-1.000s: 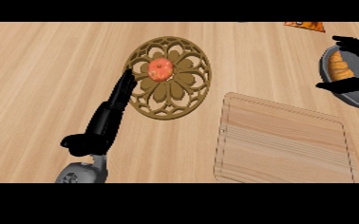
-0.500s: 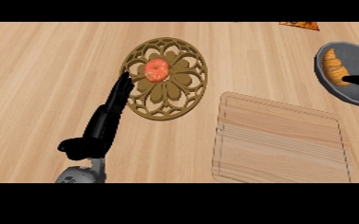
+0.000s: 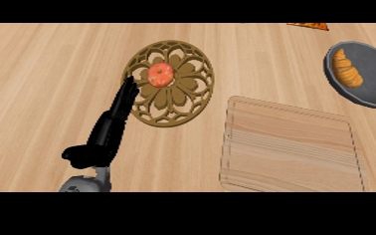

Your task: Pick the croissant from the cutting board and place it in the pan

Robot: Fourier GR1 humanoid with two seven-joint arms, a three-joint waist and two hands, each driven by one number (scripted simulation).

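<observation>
The croissant [image 3: 346,69] lies in the pan [image 3: 334,76] at the right edge of the head view, well apart from the board [image 3: 290,147], which has nothing on it. So the placing looks done, or all but done. The pan is cut off by the edge, but I can see that the croissant sits fully inside.

The right hand is nowhere to be seen. The left hand [image 3: 110,132] lies low at the left, fingers straight and held together, pointing up toward the trivet [image 3: 183,110], with the fingertips just at its rim. It holds nothing. A small red-orange fruit, perhaps a tomato [image 3: 161,74], sits on the trivet's middle. Something orange [image 3: 308,26] shows at the top right; too little of it to name.

What's left, as I judge it, is only to finish cleanly: bring the right arm away from the pan without brushing the rim, so the croissant isn't nudged out. The left hand should stay where it is and not push the trivet, since the fruit on it could roll.
</observation>
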